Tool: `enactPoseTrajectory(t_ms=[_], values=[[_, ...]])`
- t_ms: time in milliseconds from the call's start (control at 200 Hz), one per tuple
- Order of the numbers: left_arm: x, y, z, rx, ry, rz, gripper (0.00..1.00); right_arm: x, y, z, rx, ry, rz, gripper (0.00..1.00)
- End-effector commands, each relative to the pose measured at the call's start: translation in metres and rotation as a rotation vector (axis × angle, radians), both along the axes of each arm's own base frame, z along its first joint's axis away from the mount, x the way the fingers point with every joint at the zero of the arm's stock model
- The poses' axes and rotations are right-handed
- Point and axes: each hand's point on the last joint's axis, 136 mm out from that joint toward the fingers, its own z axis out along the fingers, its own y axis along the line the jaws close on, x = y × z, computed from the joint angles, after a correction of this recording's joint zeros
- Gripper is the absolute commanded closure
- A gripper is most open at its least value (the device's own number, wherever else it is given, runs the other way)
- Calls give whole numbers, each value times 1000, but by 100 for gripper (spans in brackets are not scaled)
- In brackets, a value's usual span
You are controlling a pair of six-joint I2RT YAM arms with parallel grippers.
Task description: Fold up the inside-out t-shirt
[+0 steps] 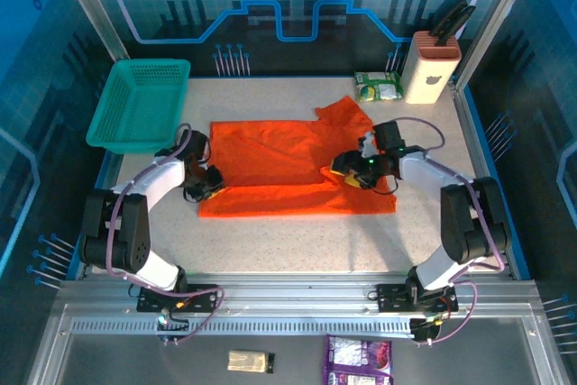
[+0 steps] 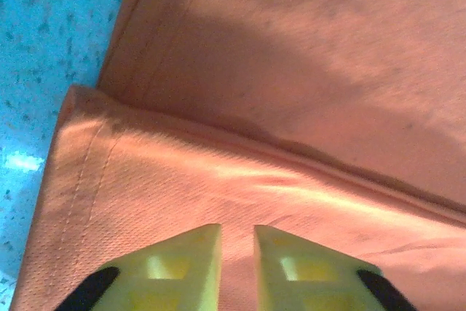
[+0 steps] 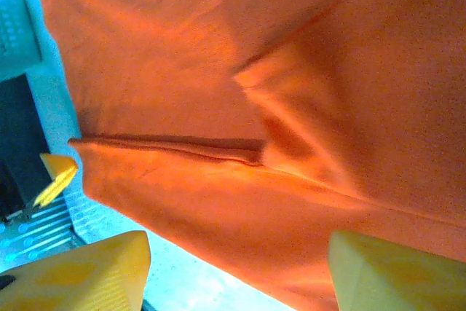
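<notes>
The inside-out t-shirt (image 1: 279, 160) lies spread flat in the middle of the table, bright orange-red, with its near strip folded over along the front. My left gripper (image 1: 206, 185) sits at the shirt's left edge. In the left wrist view its yellow fingers (image 2: 237, 227) stand almost together with the cloth (image 2: 291, 71) below showing through the narrow gap. My right gripper (image 1: 350, 175) hovers over the right part, near a sleeve. Its fingers (image 3: 237, 242) stand wide apart and open, over the hemmed edge of the cloth (image 3: 182, 56).
A teal mesh basket (image 1: 140, 101) stands at the back left. A green packet (image 1: 379, 86) and a white block with a brown top (image 1: 431, 65) stand at the back right. Bare speckled table (image 1: 297, 241) runs in front of the shirt.
</notes>
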Motion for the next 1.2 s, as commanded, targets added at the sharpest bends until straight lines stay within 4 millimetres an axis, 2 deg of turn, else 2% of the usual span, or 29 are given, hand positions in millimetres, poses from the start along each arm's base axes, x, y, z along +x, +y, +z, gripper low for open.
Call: enactPoseTrajectory(t_ms=[0,105,305,400,600,700,871,1041,1101,1196], values=[[-27,2,-14,-6,87,19,87,-35,-41,-30,-85,130,-53,34],[-37,7,-23,24,115,28,91,-43,-64,-39,-116,153,-95,33],[-53,9,-39,-1,148,68,92,-61,-91,-61,-193,229,-168,31],[-62,8,-45,-36,159,101,92,-75,-95,-69,-208,275,-189,31],[-88,13,-42,-40,185,180,91,-106,-99,-66,-224,347,-250,32],[-102,9,-40,-77,183,217,83,-123,-102,-65,-236,384,-287,32],[-126,3,-41,-138,186,300,82,-140,-99,-61,-218,402,-304,32],[-136,2,-32,-162,146,331,80,-145,-93,-54,-176,415,-305,34],[-130,1,-21,-168,106,323,80,-141,-91,-47,-165,398,-303,34],[-111,0,1,-178,32,292,79,-123,-88,-25,-148,312,-277,34]])
